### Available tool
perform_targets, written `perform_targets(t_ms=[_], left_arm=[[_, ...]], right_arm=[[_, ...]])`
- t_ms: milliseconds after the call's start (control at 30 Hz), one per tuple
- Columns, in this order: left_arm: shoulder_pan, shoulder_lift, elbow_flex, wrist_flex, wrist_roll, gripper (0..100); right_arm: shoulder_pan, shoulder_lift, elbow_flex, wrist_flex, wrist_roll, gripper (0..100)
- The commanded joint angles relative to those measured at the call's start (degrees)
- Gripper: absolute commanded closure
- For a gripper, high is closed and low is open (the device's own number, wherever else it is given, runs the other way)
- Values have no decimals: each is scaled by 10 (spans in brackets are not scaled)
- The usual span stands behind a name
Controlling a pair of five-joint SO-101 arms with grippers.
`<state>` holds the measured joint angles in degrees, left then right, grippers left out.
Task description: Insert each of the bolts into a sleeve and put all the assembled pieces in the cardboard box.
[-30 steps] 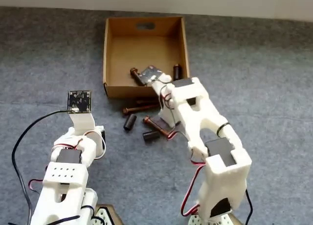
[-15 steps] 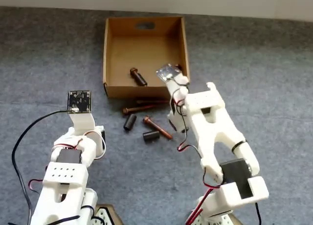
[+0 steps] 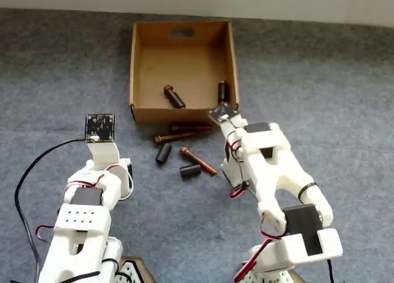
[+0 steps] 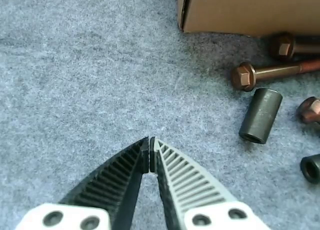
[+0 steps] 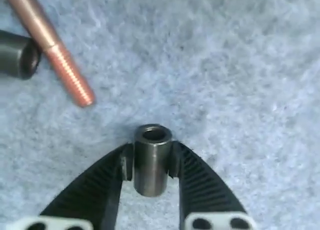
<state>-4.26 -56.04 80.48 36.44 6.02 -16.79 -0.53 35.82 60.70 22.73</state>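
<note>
The right gripper (image 5: 151, 156) has drawn back and to the right across the carpet (image 3: 320, 92) just near of the cardboard box's front wall, fingers pinching a sleeve (image 5: 152, 165). The left gripper (image 4: 151, 145), fingers pressed together, has stayed put. A loose bolt (image 3: 197, 160) lies close by, probably next for insertion.

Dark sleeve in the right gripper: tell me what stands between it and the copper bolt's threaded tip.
Nothing visible does. Only bare grey carpet separates the dark cylindrical metal sleeve, clamped in the right gripper, from the threaded tip of the copper-coloured bolt. Another dark sleeve lies beside the bolt's shank, off that path.
</note>
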Motion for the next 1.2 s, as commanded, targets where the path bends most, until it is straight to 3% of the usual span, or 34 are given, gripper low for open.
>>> perform_targets(t_ms=[0,200,300,467,667,867,1033,1167], left_arm=[[-1,-15,-2,-9,-4,955],[-1,-15,-2,-9,-4,955],[-1,-15,-3,-6,-4,955],[-5,-9,-35,0,-21,955],[-4,9,-198,181,-59,955],[20,217,-378,250,-87,954],[126,415,-518,325,-84,954],[218,534,-602,369,-84,954]], right_arm=[[7,-17,3,-1,11,872],[7,59,-2,-25,11,888],[7,81,1,-51,11,998],[6,-5,3,-49,5,992],[7,-234,3,28,-60,992],[7,-419,26,64,-122,992],[12,-513,138,6,-168,992],[62,-564,226,-54,-175,992]])
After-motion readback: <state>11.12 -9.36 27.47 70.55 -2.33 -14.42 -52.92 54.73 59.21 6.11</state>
